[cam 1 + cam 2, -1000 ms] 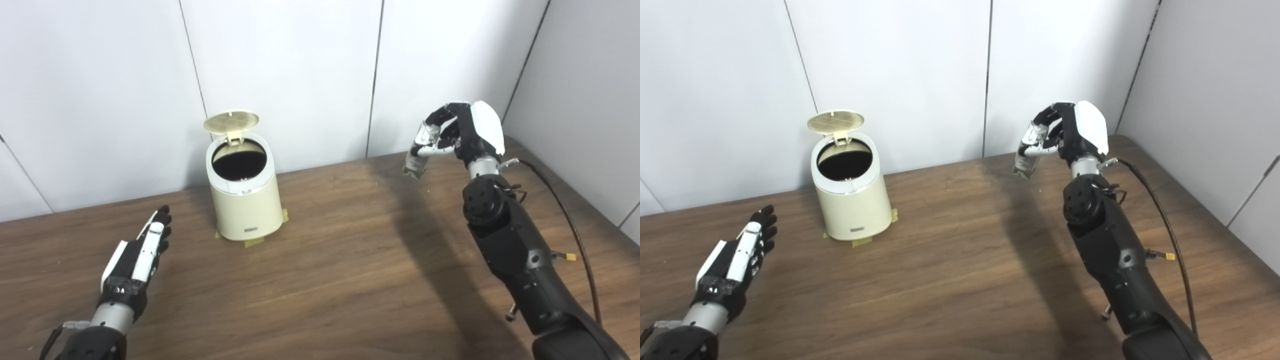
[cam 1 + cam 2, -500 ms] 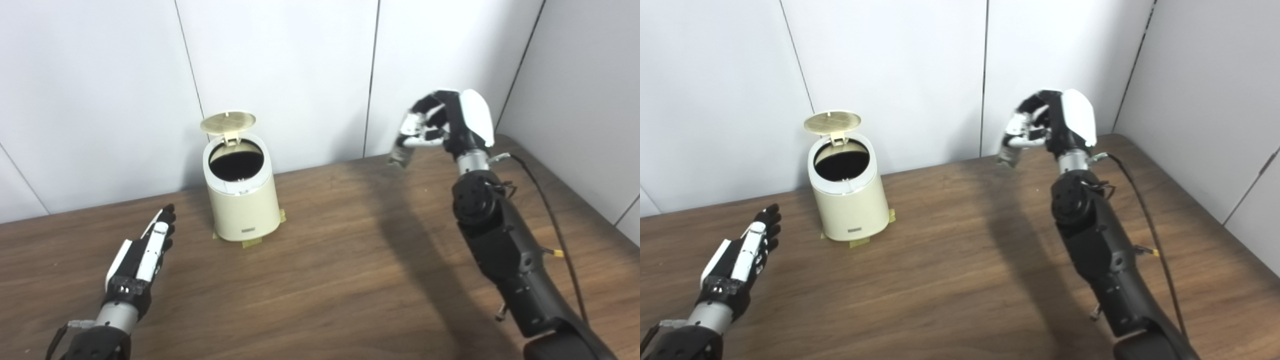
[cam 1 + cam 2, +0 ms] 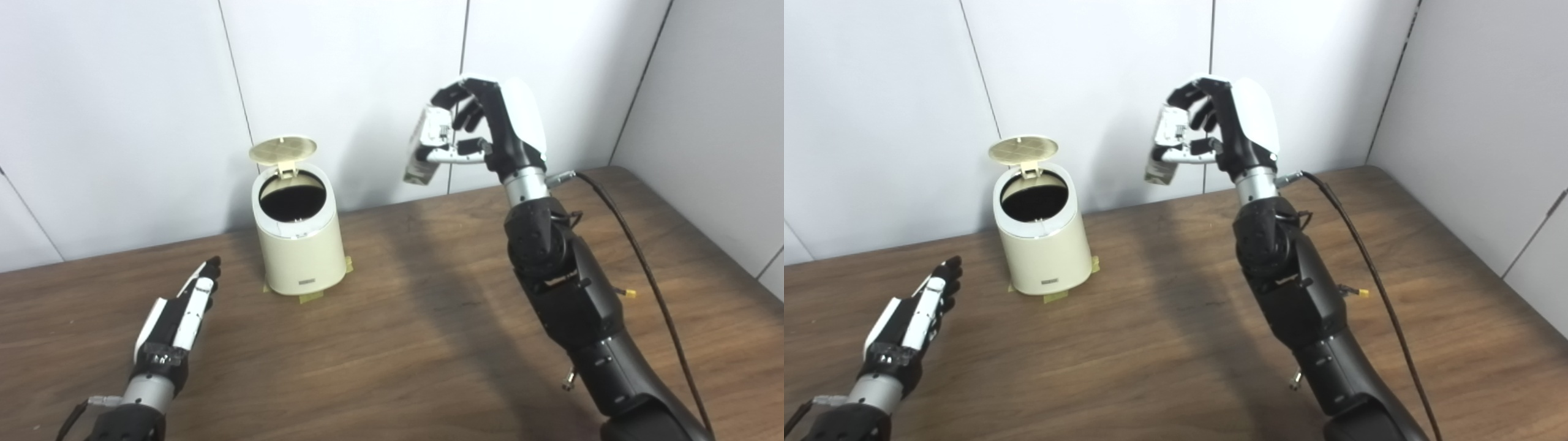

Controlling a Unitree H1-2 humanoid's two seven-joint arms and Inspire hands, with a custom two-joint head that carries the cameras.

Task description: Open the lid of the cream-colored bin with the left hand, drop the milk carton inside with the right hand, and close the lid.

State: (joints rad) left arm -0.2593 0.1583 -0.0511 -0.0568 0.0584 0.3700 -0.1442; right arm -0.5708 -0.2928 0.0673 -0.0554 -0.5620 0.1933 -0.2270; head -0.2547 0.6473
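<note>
**Two hands, one drop to line up**

Lower left of the frame, the left hand (image 3: 177, 312) is lying flat with fingers apart, holding nothing. Left of centre, the bin (image 3: 299, 236) is standing with its lid (image 3: 283, 149) tipped up and back. Upper centre, the right hand (image 3: 484, 138) is gripping the milk carton (image 3: 424, 153) high, well apart from the bin's mouth. Before letting go, it should be carrying the carton squarely over the opening, keeping clear of the lid.

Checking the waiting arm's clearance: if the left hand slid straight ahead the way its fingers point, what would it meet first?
Probably the cream-colored bin, low on its left side; the left hand may just pass it and reach the wall. Depth is unclear.
</note>
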